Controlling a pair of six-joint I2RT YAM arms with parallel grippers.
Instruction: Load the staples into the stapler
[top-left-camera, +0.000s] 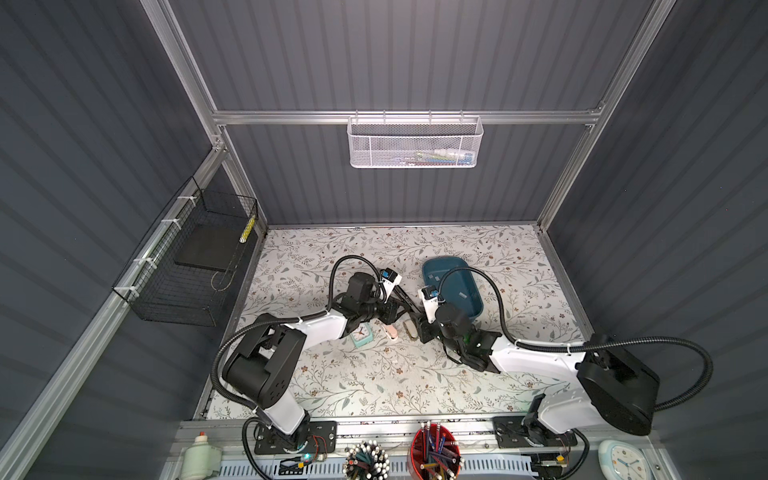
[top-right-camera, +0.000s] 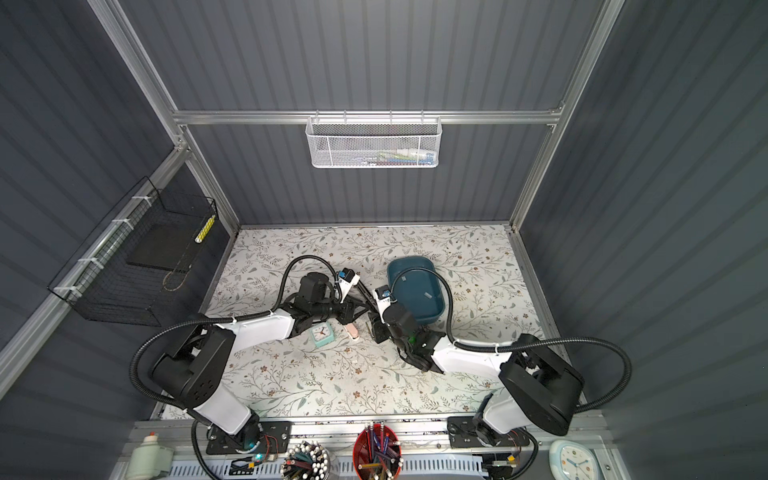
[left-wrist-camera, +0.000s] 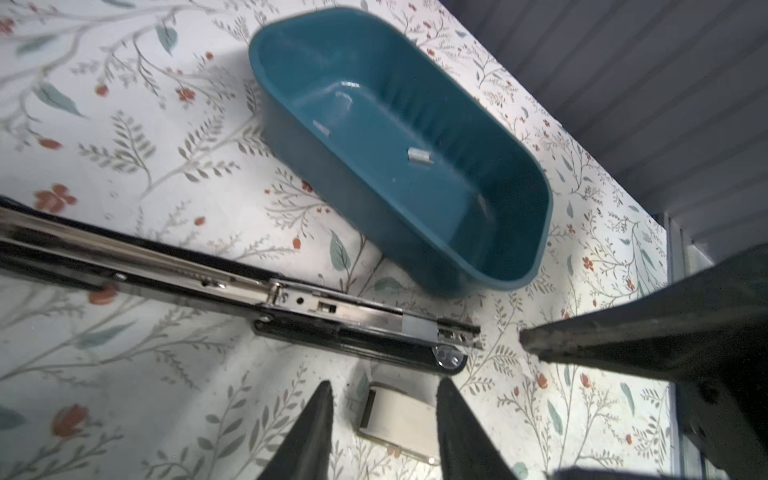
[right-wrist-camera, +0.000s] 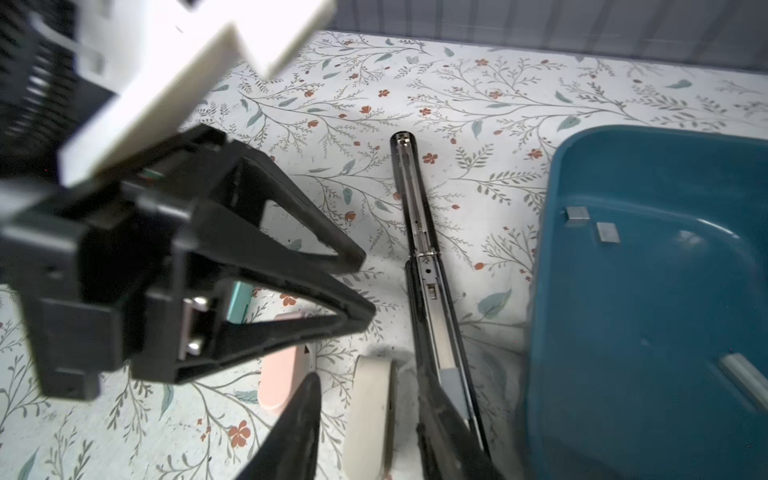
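Gaping, empty: left tool (left-wrist-camera: 384, 384), right tool (right-wrist-camera: 368, 374)

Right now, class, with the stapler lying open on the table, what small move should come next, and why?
Probably the left gripper should take the folded-back cover arm of the long black metal stapler and swing it shut. A small grey staple strip lies in the open channel, and both the left and the right gripper stand open, holding nothing.
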